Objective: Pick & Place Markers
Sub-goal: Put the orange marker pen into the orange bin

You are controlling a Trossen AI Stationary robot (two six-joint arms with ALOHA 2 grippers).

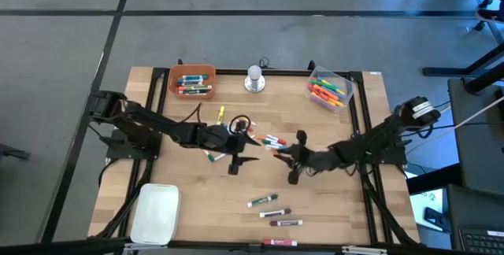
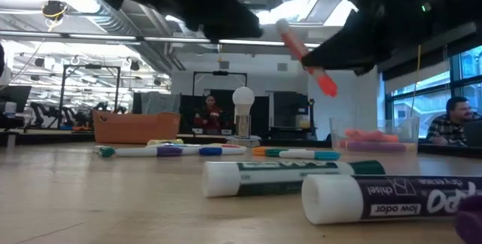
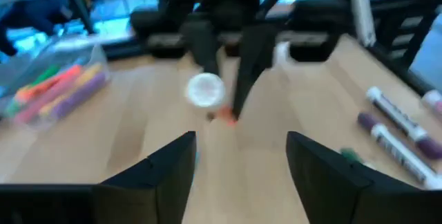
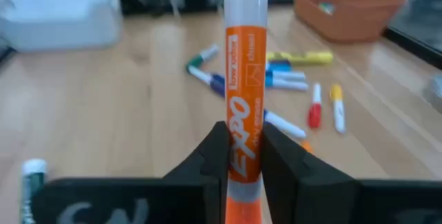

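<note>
Your right gripper [image 4: 243, 156] is clamped on an orange Expo marker [image 4: 244, 79], lifted above mid-tabletop [image 1: 339, 208]. Your left gripper [image 3: 238, 165] hovers near it, fingers partly open and empty. Some markers already sit in the orange bin [image 1: 192, 81] and the clear bin [image 1: 329, 90]; many loose ones lie scattered, so much work remains.

The high view looks straight down on the whole table [image 1: 331, 208]. The low view sits at tabletop height, close behind two markers, facing the room. Each wrist view looks forward between its own fingers, close to the tabletop. High, low and right wrist views share the orange bin [image 1: 192, 80].
</note>
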